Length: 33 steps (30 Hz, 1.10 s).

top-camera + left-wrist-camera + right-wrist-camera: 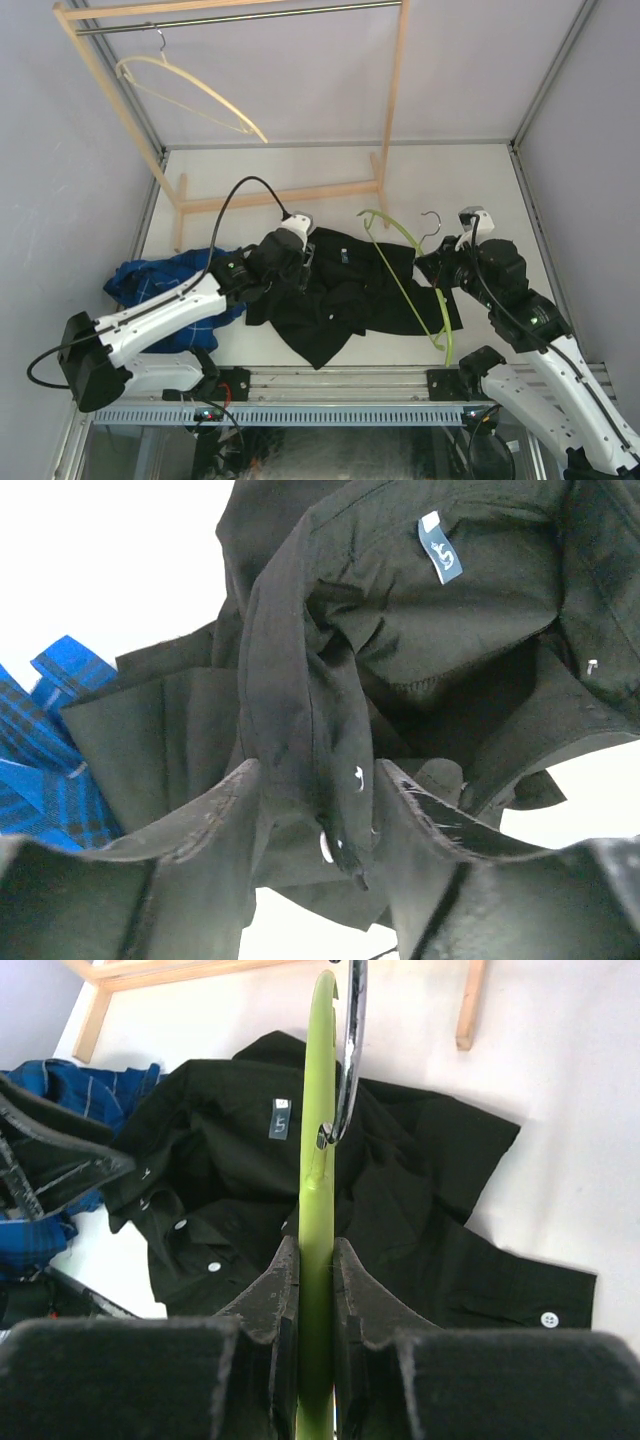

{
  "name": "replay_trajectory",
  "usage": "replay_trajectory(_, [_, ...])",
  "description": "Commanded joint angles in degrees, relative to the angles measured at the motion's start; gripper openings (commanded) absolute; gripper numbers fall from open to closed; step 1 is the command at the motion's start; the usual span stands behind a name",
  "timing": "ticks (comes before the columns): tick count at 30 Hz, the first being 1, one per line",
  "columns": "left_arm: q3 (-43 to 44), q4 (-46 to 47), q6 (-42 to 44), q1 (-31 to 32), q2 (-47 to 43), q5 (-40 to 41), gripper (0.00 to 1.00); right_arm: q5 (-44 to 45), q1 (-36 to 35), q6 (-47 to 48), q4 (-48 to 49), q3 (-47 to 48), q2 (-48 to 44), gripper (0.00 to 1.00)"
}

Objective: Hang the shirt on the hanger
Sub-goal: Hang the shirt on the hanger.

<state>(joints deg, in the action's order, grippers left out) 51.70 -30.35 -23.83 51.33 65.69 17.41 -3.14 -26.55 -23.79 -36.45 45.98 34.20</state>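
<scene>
Hanger [318,1160] inside right pincer [316,1252], shirt [300,720] fold between left pincer [318,770]

On my left a blue plaid shirt [160,285] lies crumpled on the white surface [460,190], close to its near edge. At the far side stands a pale wooden rack [290,195] with a metal rail [250,17] across its top. From that rail, toward the left, a cream hanger [203,88] hangs by its hook. Grey walls [50,150] close in left and right
</scene>
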Motion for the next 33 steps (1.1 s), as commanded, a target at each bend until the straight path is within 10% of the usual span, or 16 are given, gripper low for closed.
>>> replay_trajectory(1, [6.36, -1.82, 2.0, -0.35, 3.36, 3.46, 0.47, -2.43, 0.44, -1.98, 4.78, -0.46, -2.38, 0.0])
replay_trajectory(7, [9.34, -3.24, 3.8, -0.27, 7.44, 5.02, 0.24, -0.42, 0.44, -1.52, 3.27, -0.63, -5.69, 0.0])
replay_trajectory(17, [8.85, -3.64, 4.88, -0.26, 8.08, 4.65, 0.29, -2.23, 0.62, -1.37, 3.84, -0.64, -9.81, 0.0])
replay_trajectory(21, [9.83, -4.14, 5.7, -0.35, 8.51, 6.75, 0.0, -5.97, 0.59, 0.51, 4.68, -0.46, -9.78, 0.0])
replay_trajectory(33, [16.98, -5.96, 14.53, -6.23, -0.1, 7.77, 0.0, -27.84, 0.57, 8.76, 7.05, -0.34, -9.9, 0.0])
